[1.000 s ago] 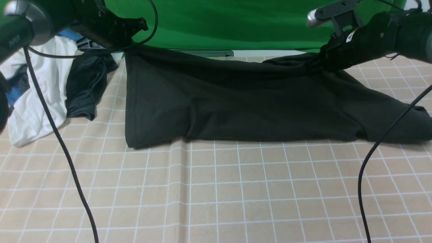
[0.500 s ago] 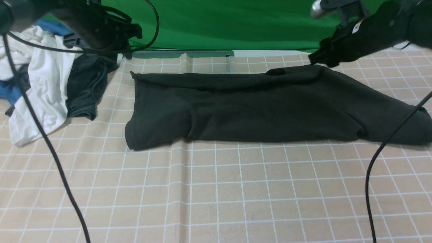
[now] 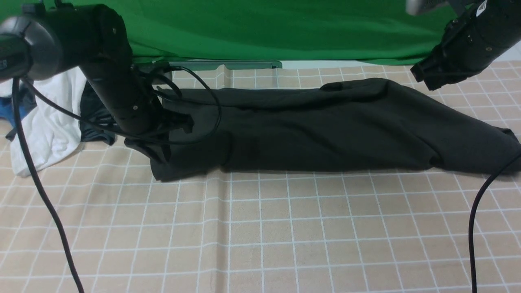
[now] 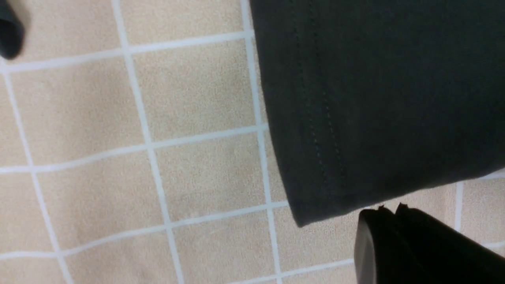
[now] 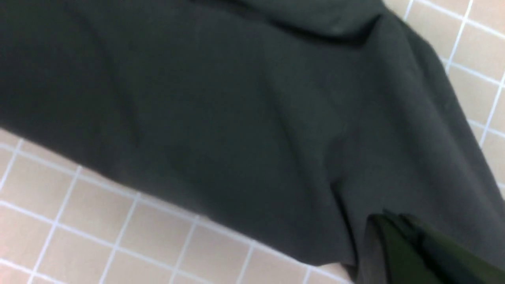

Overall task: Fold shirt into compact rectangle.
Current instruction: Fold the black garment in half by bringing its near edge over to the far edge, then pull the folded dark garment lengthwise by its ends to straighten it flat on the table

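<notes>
Far left there's a heap of white and blue clothes (image 3: 44, 122) with a smaller dark grey garment (image 3: 95, 122) on its right flank, near the left end of the job but not part of it.

Progress-wise I'd call it about halfway. The big black cotton T-shirt (image 3: 325, 130) lies as one long band across the far half of the beige tablecloth with white grid lines (image 3: 260, 228), so the lengthwise folding looks done. It's a strip though, not a compact rectangle. The ends need folding in toward the middle.

The left gripper (image 4: 193, 130) sits low over the shirt's near-left corner, jaws nearly shut and nothing in them. The double-stitched hem edge (image 4: 315, 130) runs beside the two fingers, so a grab there looks like the next step.

Moving right, the near edge is fairly straight, then the band flares and a sleeve end (image 3: 500, 150) pokes out near the right border — the messy end.

The right gripper (image 3: 429, 77) hangs above the far-right part of the shirt, off the cloth, holding nothing. Both fingertips show close together in its wrist view, so I can tell it is nearly shut.

Lots of tablecloth shows on the near side. Watch the black cable (image 3: 474, 219) dangling in front of that sleeve.
</notes>
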Tool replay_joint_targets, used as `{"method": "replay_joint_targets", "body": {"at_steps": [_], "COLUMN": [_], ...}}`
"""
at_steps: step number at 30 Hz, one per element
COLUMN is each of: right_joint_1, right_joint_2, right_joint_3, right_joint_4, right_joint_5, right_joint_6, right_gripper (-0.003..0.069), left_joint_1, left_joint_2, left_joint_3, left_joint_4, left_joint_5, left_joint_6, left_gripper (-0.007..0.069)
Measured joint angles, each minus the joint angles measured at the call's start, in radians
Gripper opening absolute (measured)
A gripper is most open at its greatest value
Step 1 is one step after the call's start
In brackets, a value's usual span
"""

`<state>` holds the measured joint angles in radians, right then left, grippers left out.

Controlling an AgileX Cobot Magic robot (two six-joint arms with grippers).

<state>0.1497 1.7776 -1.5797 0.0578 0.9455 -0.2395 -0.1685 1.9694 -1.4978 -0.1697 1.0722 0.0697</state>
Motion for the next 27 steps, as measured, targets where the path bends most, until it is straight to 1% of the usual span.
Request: {"method": "replay_joint_targets", "body": {"at_steps": [1, 2, 4, 6, 7, 8, 9, 12, 15, 17, 18, 20, 21, 23, 25, 26, 27], "right_joint_1": [0.000, 0.000, 0.000, 0.000, 0.000, 0.000, 0.000, 0.000, 0.000, 0.000, 0.000, -0.007, -0.014, -0.037, -0.086, -0.123, -0.150], "right_joint_2": [0.000, 0.000, 0.000, 0.000, 0.000, 0.000, 0.000, 0.000, 0.000, 0.000, 0.000, 0.000, 0.000, 0.000, 0.000, 0.000, 0.000], "right_joint_3": [0.000, 0.000, 0.000, 0.000, 0.000, 0.000, 0.000, 0.000, 0.000, 0.000, 0.000, 0.000, 0.000, 0.000, 0.000, 0.000, 0.000], "right_joint_4": [0.007, 0.007, 0.023, 0.034, 0.037, 0.037, 0.045, 0.050, 0.051, 0.052, 0.053, 0.052, 0.053, 0.061, 0.067, 0.067, 0.067], "right_joint_5": [0.002, 0.002, 0.004, 0.004, 0.004, 0.004, 0.003, 0.003, 0.007, 0.022, 0.035, 0.054, 0.057, 0.065, 0.091, 0.113, 0.138], "right_joint_6": [-0.001, -0.001, -0.001, -0.001, -0.001, -0.001, -0.001, -0.001, -0.001, -0.001, -0.004, -0.030, -0.036, -0.037, -0.021, -0.013, 0.003], "right_gripper": [0.0037, 0.0037, 0.0037, 0.0037, 0.0037, 0.0037, 0.0037, 0.0037, 0.0037, 0.0037, 0.0037, 0.0037, 0.0037, 0.0037, 0.0037, 0.0037, 0.0037], "left_joint_1": [-0.001, -0.001, -0.001, -0.001, -0.001, -0.001, -0.001, -0.001, -0.001, -0.001, -0.001, -0.001, -0.001, -0.001, -0.001, -0.001, -0.001], "left_joint_2": [0.000, 0.000, 0.000, 0.004, 0.007, 0.009, 0.020, 0.047, 0.077, 0.093, 0.100, 0.104, 0.107, 0.111, 0.113, 0.113, 0.113], "left_joint_3": [0.000, 0.000, 0.000, 0.000, 0.000, 0.000, 0.000, 0.000, 0.000, 0.000, 0.000, 0.000, 0.000, 0.000, -0.001, -0.002, -0.007], "left_joint_4": [0.006, 0.008, 0.024, 0.035, 0.040, 0.042, 0.048, 0.049, 0.041, 0.027, 0.019, -0.005, -0.014, -0.043, -0.062, -0.066, -0.066], "left_joint_5": [-0.016, -0.019, -0.037, -0.048, -0.054, -0.057, -0.069, -0.077, -0.086, -0.090, -0.090, -0.091, -0.091, -0.090, -0.091, -0.092, -0.089], "left_joint_6": [0.000, 0.000, 0.000, -0.009, -0.018, -0.023, -0.048, -0.070, -0.070, -0.070, -0.070, -0.070, -0.070, -0.042, -0.002, 0.019, 0.030], "left_gripper": [0.0090, 0.0096, 0.0182, 0.0284, 0.0325, 0.0345, 0.0428, 0.0554, 0.0615, 0.0610, 0.0591, 0.0487, 0.0451, 0.0307, 0.0153, 0.0100, 0.0071]}}
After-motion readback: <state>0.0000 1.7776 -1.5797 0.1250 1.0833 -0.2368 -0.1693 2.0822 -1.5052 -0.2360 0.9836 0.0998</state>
